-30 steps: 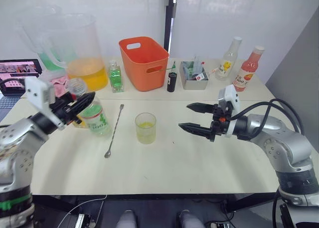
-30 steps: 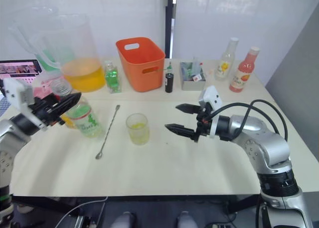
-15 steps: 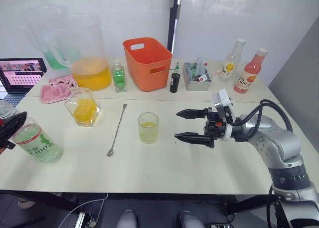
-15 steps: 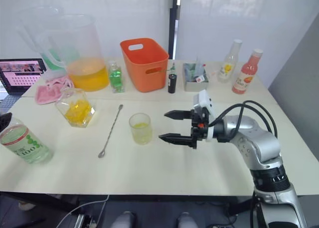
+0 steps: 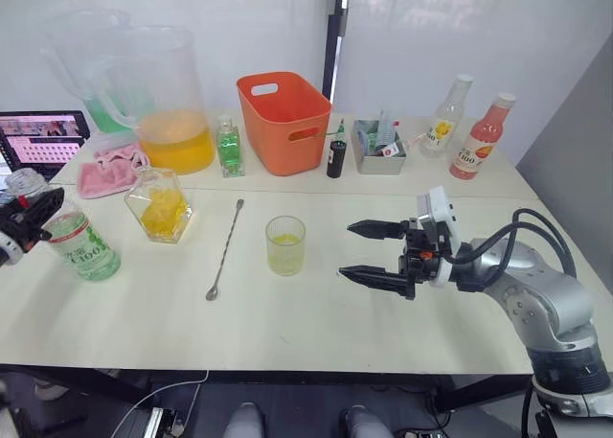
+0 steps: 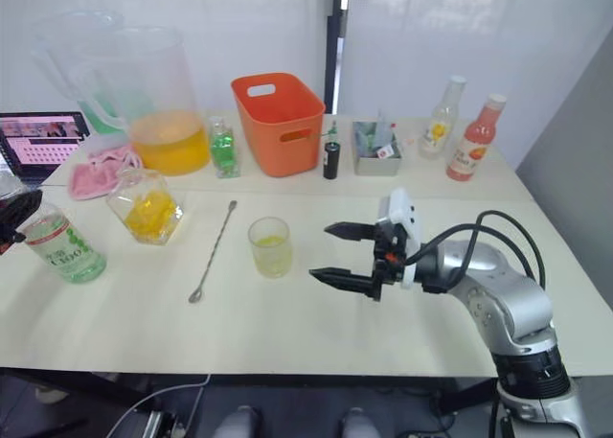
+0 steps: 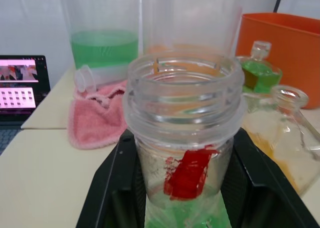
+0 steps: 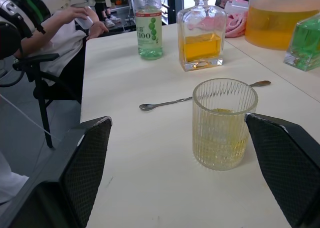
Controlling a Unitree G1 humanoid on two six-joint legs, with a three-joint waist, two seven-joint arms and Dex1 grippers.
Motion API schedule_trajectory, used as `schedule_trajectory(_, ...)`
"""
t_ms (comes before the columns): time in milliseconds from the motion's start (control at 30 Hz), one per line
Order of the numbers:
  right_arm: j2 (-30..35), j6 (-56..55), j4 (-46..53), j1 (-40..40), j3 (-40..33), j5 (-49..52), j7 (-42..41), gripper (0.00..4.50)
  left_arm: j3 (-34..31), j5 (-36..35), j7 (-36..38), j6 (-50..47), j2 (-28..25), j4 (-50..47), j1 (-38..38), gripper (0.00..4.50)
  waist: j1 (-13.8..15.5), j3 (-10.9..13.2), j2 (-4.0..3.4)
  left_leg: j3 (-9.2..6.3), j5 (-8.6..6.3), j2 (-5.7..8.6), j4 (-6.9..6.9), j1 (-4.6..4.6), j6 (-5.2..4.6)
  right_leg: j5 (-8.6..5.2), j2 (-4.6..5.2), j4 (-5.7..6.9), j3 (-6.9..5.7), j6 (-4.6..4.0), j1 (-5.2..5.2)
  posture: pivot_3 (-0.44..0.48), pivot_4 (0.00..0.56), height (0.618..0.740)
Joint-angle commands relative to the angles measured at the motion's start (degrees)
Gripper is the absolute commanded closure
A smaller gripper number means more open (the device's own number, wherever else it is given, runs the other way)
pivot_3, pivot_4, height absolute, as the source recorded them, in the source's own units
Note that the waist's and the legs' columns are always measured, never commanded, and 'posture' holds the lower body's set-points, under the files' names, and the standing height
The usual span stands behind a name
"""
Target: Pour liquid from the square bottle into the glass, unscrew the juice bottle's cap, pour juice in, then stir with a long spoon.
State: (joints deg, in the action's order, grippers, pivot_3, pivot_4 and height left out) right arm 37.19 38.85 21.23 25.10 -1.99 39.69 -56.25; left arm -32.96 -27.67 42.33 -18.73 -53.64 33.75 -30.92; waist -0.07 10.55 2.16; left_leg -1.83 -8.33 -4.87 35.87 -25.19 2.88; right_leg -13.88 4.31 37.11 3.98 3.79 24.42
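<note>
1. The left gripper [image 7: 180, 188] grips the tall clear plastic juice bottle [image 5: 83, 249] of pale green liquid just under its neck, one black finger on each side. The bottle stands upright at the far left edge of the pale desk [image 5: 316, 323]. Its threaded mouth is open, with no cap on it, so I judge the unscrewing done.
2. Holding high on the neck keeps the body free to tip, which suits a pour.
3. The small ribbed clear glass [image 5: 285, 245] stands mid-desk more than half full of pale yellow liquid, so the first pour looks finished. It is well apart from the juice bottle, which has been carried back to the left.
4. The squat faceted square bottle [image 5: 160, 204] with yellow contents rests on the desk between juice bottle and glass, out of play.
5. The thin long silver spoon [image 5: 224, 249] lies flat between square bottle and glass, near at hand for stirring.
6. The right gripper [image 5: 375, 250] hovers beside the glass with its fingers spread wide and empty, probably placed to steady it.
</note>
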Motion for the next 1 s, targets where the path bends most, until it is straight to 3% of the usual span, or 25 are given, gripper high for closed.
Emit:
schedule_trajectory(33,0.35,0.27,2.91,-0.57,-2.06,1.34,2.08,0.0,4.1,4.9,0.18,8.83,-1.95,9.47,-9.62,3.1,0.29,-0.02,0.06,-0.01,0.0,0.0,0.01,-0.01,0.0,0.03,-0.02,-0.02,0.0,0.05,0.0,0.0,0.15,0.703)
schedule_trajectory(167,0.37,0.64,4.12,-1.32,-2.71,1.47,3.94,0.0,7.96,8.69,0.66,14.31,-1.6,19.81,-18.5,3.1,0.17,-0.02,0.07,0.02,0.0,0.02,0.01,-0.07,0.01,0.06,0.01,-0.08,0.02,0.07,0.02,0.0,0.15,0.703)
schedule_trajectory(333,0.6,0.93,5.24,-1.86,-3.05,1.75,5.42,0.0,10.62,11.49,0.58,18.7,-0.59,27.09,-23.73,3.1,-0.17,-0.02,0.08,0.02,0.0,0.01,-0.03,-0.1,0.01,0.05,0.0,-0.05,0.02,0.06,0.07,0.0,0.15,0.703)
schedule_trajectory(800,1.17,0.55,4.75,-0.86,-2.95,0.99,9.14,0.0,11.0,12.54,-0.8,22.38,-0.18,32.49,-23.61,3.1,-0.6,-0.02,0.08,0.02,0.01,0.01,0.0,-0.05,0.0,0.04,0.01,0.02,0.02,0.09,0.04,0.0,0.15,0.703)
schedule_trajectory(867,1.26,0.55,4.53,-0.63,-2.87,1.04,9.24,0.0,10.44,12.0,-0.71,22.29,-0.53,32.32,-23.85,2.06,-0.6,-0.02,0.08,0.02,0.01,0.01,0.0,-0.05,0.0,0.04,0.01,0.02,0.02,0.09,0.05,0.0,0.15,0.703)
schedule_trajectory(1000,1.3,0.39,4.09,-0.26,-2.58,0.84,9.23,0.0,9.1,10.82,-1.04,22.57,-0.99,31.82,-24.52,0.74,-0.6,-0.02,0.09,0.02,0.01,0.01,0.0,-0.06,0.0,0.04,0.01,0.01,0.02,0.09,0.04,0.0,0.15,0.703)
